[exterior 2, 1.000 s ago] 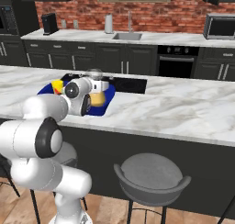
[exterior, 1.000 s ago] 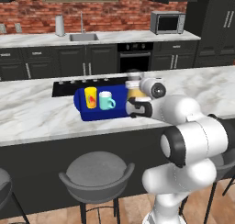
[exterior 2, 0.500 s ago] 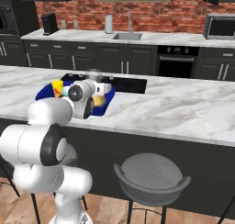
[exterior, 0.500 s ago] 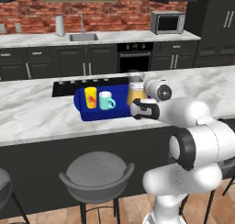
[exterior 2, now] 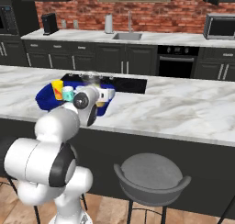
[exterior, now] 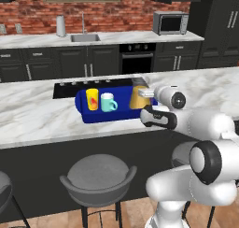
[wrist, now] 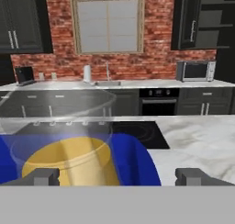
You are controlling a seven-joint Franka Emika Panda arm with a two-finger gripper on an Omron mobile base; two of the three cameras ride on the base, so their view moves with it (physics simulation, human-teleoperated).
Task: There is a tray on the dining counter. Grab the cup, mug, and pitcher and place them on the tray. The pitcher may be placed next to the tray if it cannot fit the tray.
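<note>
Left base view: desk (exterior: pixel 37 115), long marble island with dark base, grey stools (exterior: pixel 97 175) in front. Blue tray (exterior: pixel 88 115) on desk just ahead of a black cooktop (exterior: pixel 70 86). Pitcher (exterior: pixel 138 97) at tray's right end, apparently inside the wall, base mostly in view. Cup (exterior: pixel 92 99) and mug (exterior: pixel 108 103) upright in tray's left half, side by side, close, contact unclear. Fingers (wrist: pixel 117 176) spread wide, empty, just behind pitcher's near side, not touching.

Handling guesses: pitcher rigid, glassy smooth cone, likely slippery and heaviest of the three; wide body near limit of finger spread, so grip around narrower part, kept upright. Cup light, stiff, handleless; pinch across walls. Mug stiff; take by the wall, handle turned clear.

All three look placed; task seems about done, retreat straight back to avoid a nudge.

Room: brick wall, window, sink, oven, microwave (exterior: pixel 170 22), dark cabinets, wood floor.
</note>
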